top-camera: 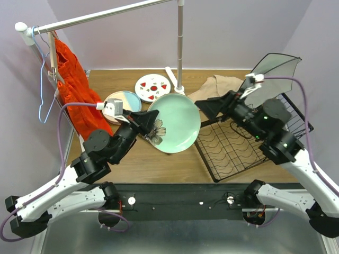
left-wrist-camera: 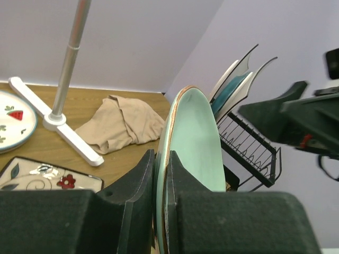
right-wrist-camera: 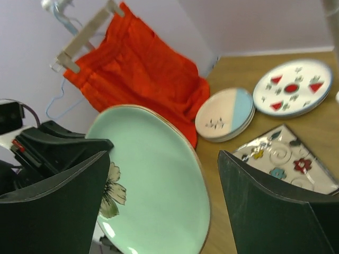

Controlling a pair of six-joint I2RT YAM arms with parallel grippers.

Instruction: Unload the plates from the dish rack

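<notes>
A pale green plate point(top-camera: 177, 123) with a dark flower is held on edge above the table, and my left gripper point(top-camera: 150, 123) is shut on its left rim. In the left wrist view both fingers point(left-wrist-camera: 139, 182) press that plate point(left-wrist-camera: 196, 143). My right gripper point(top-camera: 210, 108) stands open at the plate's right rim; its wrist view shows the plate point(right-wrist-camera: 153, 190) between and beyond the spread fingers point(right-wrist-camera: 254, 196). The black dish rack point(top-camera: 233, 151) lies right of it, with upright plates point(top-camera: 273, 74) at its back. A pink-and-blue plate point(top-camera: 123, 101) and a red-spotted plate point(top-camera: 152, 87) lie on the table.
A square floral plate point(right-wrist-camera: 288, 159) lies under the raised green one. A beige cloth point(top-camera: 217, 87) sits behind the rack. The white clothes rail's post point(top-camera: 180, 47) and foot point(left-wrist-camera: 58, 124) stand mid-table, and a red garment point(top-camera: 74, 90) hangs at the left.
</notes>
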